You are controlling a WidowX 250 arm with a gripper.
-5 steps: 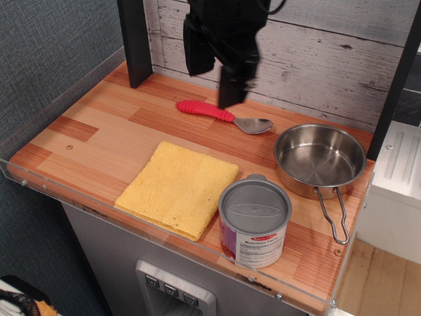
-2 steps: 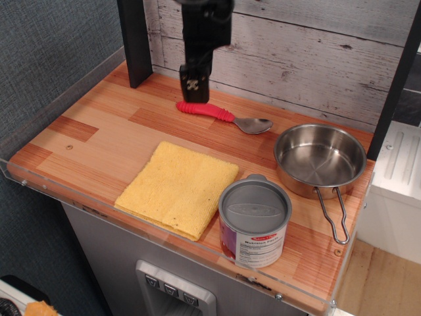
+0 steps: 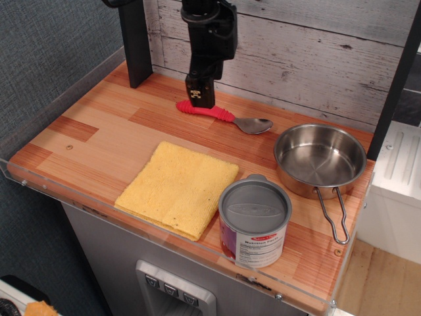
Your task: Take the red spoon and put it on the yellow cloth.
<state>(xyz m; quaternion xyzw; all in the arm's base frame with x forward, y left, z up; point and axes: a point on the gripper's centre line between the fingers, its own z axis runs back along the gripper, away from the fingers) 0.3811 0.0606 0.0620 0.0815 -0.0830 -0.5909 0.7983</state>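
A wooden table (image 3: 99,141) holds a sealed tin can (image 3: 254,222) near the front edge, beside an empty steel pan (image 3: 320,161) with a wire handle.

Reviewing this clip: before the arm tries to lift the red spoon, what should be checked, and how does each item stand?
1. Gripper is over the handle end of the red spoon: ok.
2. Jaws closed on the handle: not yet, the gripper is still open.
3. Spoon lying flat on the table, not lifted: ok.
4. Yellow cloth has nothing on it: ok.
5. Straight line from spoon to cloth has nothing in it; the tin can and steel pan stand off to one side: ok.
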